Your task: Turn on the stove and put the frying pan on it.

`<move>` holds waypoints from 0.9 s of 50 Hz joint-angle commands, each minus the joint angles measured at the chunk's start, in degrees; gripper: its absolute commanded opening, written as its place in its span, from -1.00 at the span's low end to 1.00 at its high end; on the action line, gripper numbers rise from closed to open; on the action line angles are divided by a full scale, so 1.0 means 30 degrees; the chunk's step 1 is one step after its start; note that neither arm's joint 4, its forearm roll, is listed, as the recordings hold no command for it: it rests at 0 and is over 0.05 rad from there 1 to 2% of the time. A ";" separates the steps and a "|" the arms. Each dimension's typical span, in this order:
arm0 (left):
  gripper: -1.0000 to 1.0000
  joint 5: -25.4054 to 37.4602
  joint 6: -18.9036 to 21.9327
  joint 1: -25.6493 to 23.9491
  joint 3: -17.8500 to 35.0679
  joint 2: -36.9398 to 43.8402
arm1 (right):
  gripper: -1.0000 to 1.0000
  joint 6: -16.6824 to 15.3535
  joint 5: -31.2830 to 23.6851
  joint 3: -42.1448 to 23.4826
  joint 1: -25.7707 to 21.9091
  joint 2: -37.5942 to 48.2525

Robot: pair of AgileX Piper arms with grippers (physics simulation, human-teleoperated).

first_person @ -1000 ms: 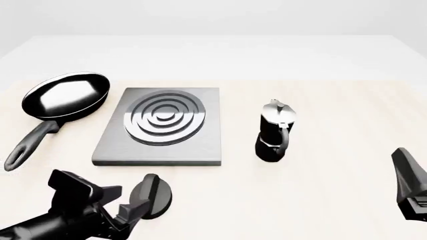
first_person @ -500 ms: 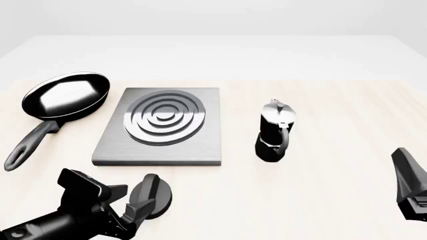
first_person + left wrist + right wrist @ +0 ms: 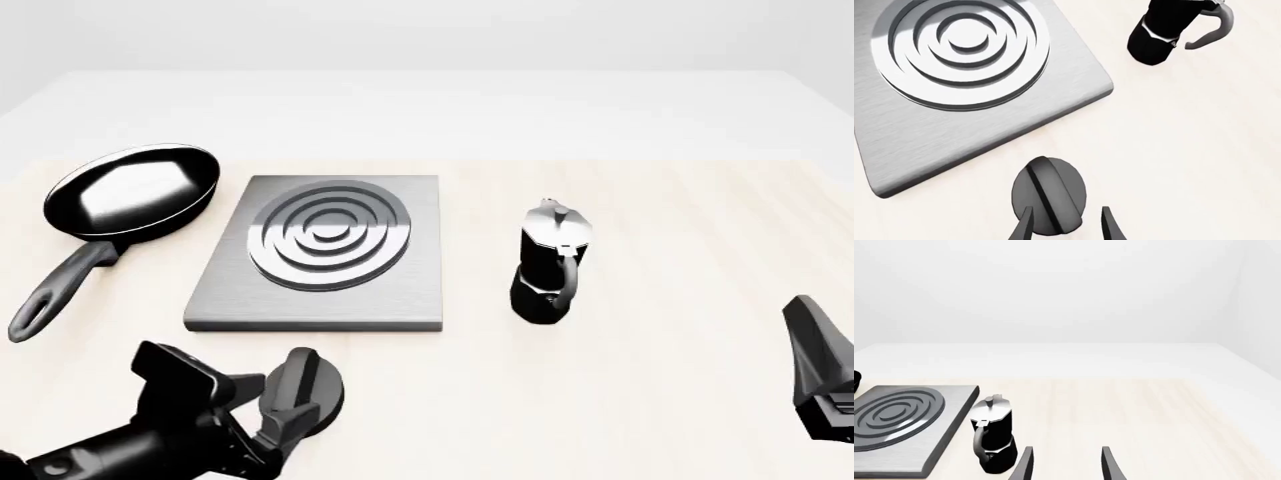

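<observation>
The stove is a grey square plate with a ring burner (image 3: 320,250), also in the left wrist view (image 3: 967,65). Its round black knob (image 3: 310,392) lies on the table in front of the plate. My left gripper (image 3: 260,412) is open just in front of the knob. In the left wrist view the fingertips (image 3: 1066,227) stand either side of the near part of the knob (image 3: 1049,192), not closed on it. The glossy black frying pan (image 3: 134,188) sits left of the plate, handle pointing toward me. My right gripper (image 3: 807,335) is open and empty at the right edge, fingers (image 3: 1111,467) over bare table.
A black moka pot (image 3: 547,262) stands upright right of the stove plate, also seen in the right wrist view (image 3: 993,440) and the left wrist view (image 3: 1171,27). The table's far edge runs behind the pan and plate.
My left arm has shifted right and forward, bringing its open fingers closer around the knob. The right arm, pan, plate and moka pot have not moved.
</observation>
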State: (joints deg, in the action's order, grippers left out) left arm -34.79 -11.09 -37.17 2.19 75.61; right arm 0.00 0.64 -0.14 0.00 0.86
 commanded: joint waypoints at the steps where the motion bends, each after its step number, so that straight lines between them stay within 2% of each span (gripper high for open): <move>1: 1.00 -0.0991 -0.0147 -0.0025 -0.0078 0.1027 | 1.00 0.0007 0.0004 0.0000 0.0001 0.0012; 16: 1.00 -0.2352 -0.0269 -0.0042 -0.0366 0.2290 | 1.00 0.0001 -0.0002 0.0000 0.0001 -0.0005; 24: 1.00 -0.2170 -0.0859 -0.1198 -0.0372 0.2259 | 1.00 0.0003 0.0000 0.0000 0.0003 0.0001; 45: 1.00 -0.2523 -0.1131 -0.2174 -0.0052 0.2977 | 1.00 0.0002 0.0001 0.0000 0.0002 0.0004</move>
State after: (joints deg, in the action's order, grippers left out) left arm -42.31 -13.97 -42.06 1.49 83.98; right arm 0.00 0.64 -0.14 0.00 0.86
